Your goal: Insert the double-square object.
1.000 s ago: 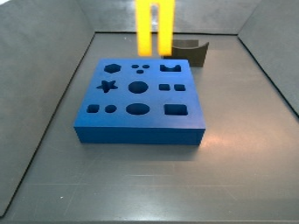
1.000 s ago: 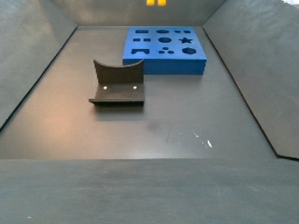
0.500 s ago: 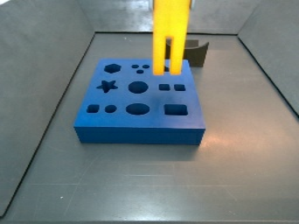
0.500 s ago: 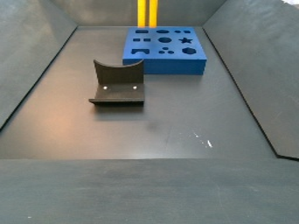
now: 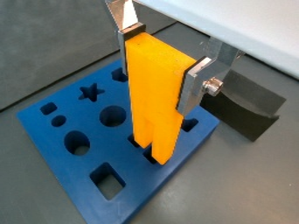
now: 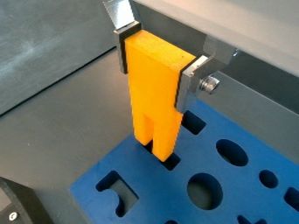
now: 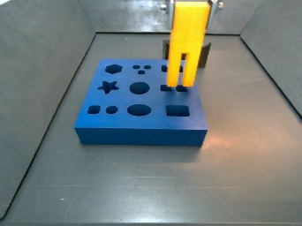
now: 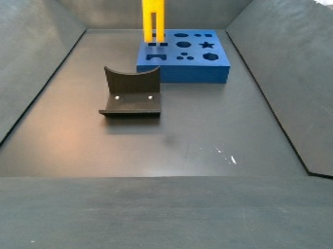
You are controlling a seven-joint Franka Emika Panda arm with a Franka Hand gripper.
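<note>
Gripper: I see the gripper [image 5: 162,61] above the blue board, at the top centre of a side view [image 7: 189,4]. Its two silver fingers [image 6: 193,80] are closed onto the upper solid part of the double-square object, one on each flat side.

Double-square object: the double-square object [image 5: 158,101] is bright yellow and stands upright in the gripper. In both side views [image 7: 186,44] [image 8: 154,21] it is over the blue board; in the latter it shows at the top of the frame, at the board's left end.

Prongs: the two prongs point down, with a narrow gap between them. In both wrist views [image 6: 156,105] the prong tips are just above the board surface, near the pair of small square holes.

Blue board: the blue insertion board [image 7: 101,110] lies flat on the dark floor, in the middle of that side view, and in the upper centre of the side view from the opposite end [image 8: 208,70]. It has many cut-outs: star, circles, oval, squares and others.

Fixture: the fixture [image 8: 130,92] stands on the floor, left of centre in this side view, close to the board. In a wrist view [image 5: 251,105] it is the dark block at the right edge.
</note>
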